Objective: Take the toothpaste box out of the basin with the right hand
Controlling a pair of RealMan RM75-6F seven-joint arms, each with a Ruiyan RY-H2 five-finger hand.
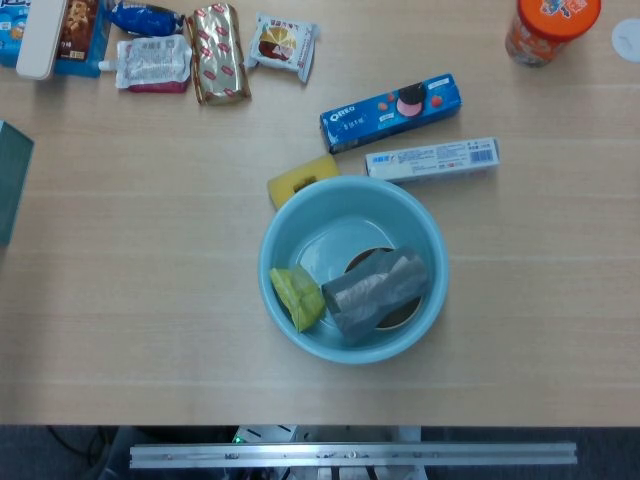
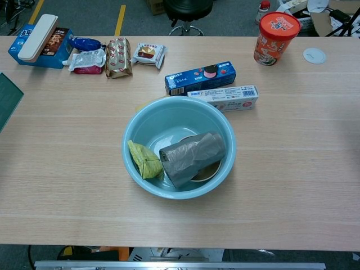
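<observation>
The white toothpaste box (image 1: 432, 160) (image 2: 224, 97) lies flat on the table just behind the light blue basin (image 1: 283, 224) (image 2: 133, 126), between the basin's rim and a blue Oreo box. Inside the basin sit a grey plastic roll (image 1: 376, 290) (image 2: 192, 155) and a yellow-green packet (image 1: 296, 293) (image 2: 144, 159). Neither hand shows in either view.
A blue Oreo box (image 1: 391, 110) (image 2: 199, 77) lies behind the toothpaste box. A yellow sponge (image 1: 300, 178) touches the basin's far-left rim. An orange cup (image 1: 551, 28) (image 2: 273, 31) stands at the back right. Snack packets (image 1: 220, 51) line the back left.
</observation>
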